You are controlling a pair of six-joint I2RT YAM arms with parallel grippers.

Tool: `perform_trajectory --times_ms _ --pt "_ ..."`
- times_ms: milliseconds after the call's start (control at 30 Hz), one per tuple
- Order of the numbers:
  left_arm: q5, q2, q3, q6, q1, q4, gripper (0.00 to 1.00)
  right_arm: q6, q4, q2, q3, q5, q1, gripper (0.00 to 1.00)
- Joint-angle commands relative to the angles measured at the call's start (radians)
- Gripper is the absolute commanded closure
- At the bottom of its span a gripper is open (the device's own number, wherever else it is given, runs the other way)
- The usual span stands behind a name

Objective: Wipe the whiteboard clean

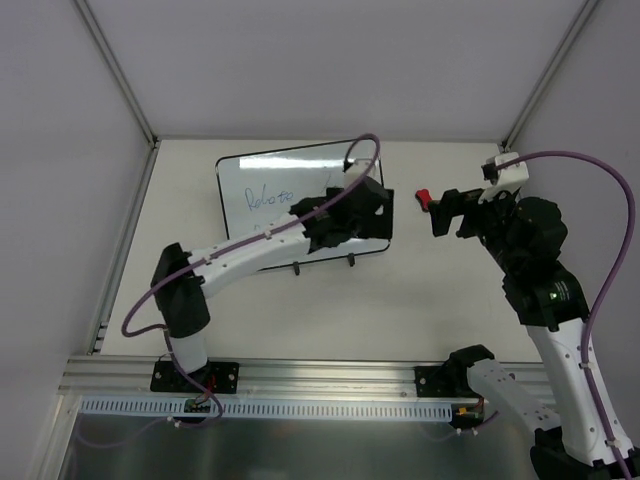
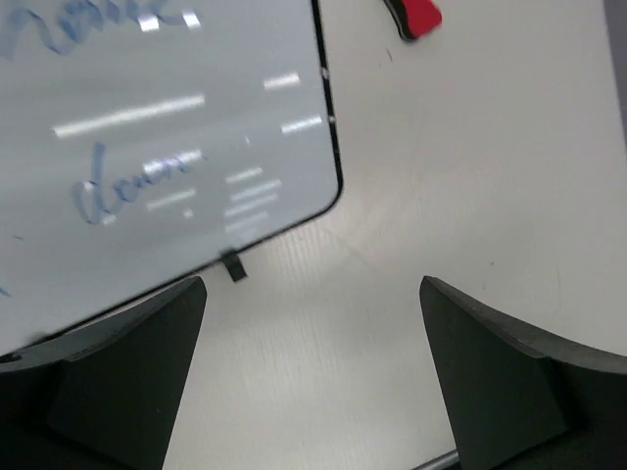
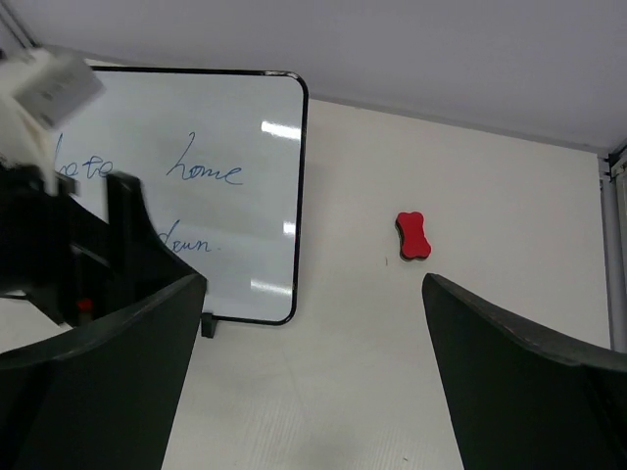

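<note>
Both my arms reach over the bench, jaws apart and holding nothing
My left arm (image 1: pixel 250 255) stretches across the one whiteboard (image 1: pixel 262 185) lying flat with blue writing; my right arm (image 1: pixel 530 260) bends toward one red eraser (image 3: pixel 412 235) beside it

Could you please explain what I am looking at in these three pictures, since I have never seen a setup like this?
These are two robot arms bolted to the near edge of a table. The overhead picture looks down from above and behind them. The other two come from cameras on each wrist, so the dark shapes at the bottom are each arm's own fingers.

On the table lies a whiteboard with blue handwriting, and a small red eraser beside it.

The left end effector hangs over the board's corner, open and empty. The right end effector is also open, holding nothing, with the eraser ahead of it. Nothing has been wiped yet.
</note>
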Motion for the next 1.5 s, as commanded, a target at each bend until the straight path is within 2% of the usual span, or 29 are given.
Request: perform_trajectory --times_ms 0,133,200,300,333,367,433,500,667,700,933,1033,1333,1467 --pt "0.048 -0.149 -0.086 0.106 0.162 -0.019 0.07 0.034 0.022 0.052 0.100 0.066 0.006 0.01" --pt "0.161 -0.237 -0.133 0.192 0.279 -0.019 0.07 0.046 0.021 0.138 0.150 0.083 0.003 0.01" --pt "0.215 -0.303 -0.151 0.232 0.376 -0.019 0.07 0.060 0.021 0.177 0.176 0.084 -0.003 0.02" --pt "0.233 -0.387 -0.197 0.281 0.500 -0.019 0.07 0.109 0.022 0.276 0.197 0.083 -0.036 0.01" --pt "0.270 -0.427 -0.222 0.289 0.537 -0.019 0.07 0.132 0.022 0.338 0.205 0.066 -0.055 0.01" --pt "0.296 -0.446 -0.232 0.295 0.610 -0.017 0.07 0.144 0.024 0.372 0.209 -0.039 -0.107 0.01" --pt "0.361 -0.479 -0.271 0.297 0.681 -0.019 0.07 0.141 0.024 0.444 0.228 -0.123 -0.157 0.01" --pt "0.395 -0.535 -0.298 0.309 0.750 -0.020 0.07 0.137 0.024 0.553 0.243 -0.140 -0.209 0.01" --pt "0.349 -0.663 -0.418 0.331 0.808 -0.019 0.06 -0.002 0.024 0.795 0.331 -0.128 -0.283 0.01" --pt "0.341 -0.682 -0.438 0.331 0.813 -0.019 0.06 -0.026 0.024 0.876 0.344 -0.138 -0.289 0.02" --pt "0.309 -0.777 -0.553 0.318 0.841 -0.024 0.06 -0.167 0.025 1.142 0.469 -0.177 -0.304 0.09" --pt "0.300 -0.802 -0.565 0.317 0.842 -0.024 0.06 -0.181 0.024 1.226 0.502 -0.184 -0.310 0.14" --pt "0.290 -0.846 -0.601 0.314 0.844 -0.025 0.05 -0.225 0.022 1.345 0.556 -0.190 -0.310 0.27" --pt "0.290 -0.858 -0.613 0.308 0.845 -0.027 0.05 -0.219 0.021 1.377 0.576 -0.187 -0.310 0.28"
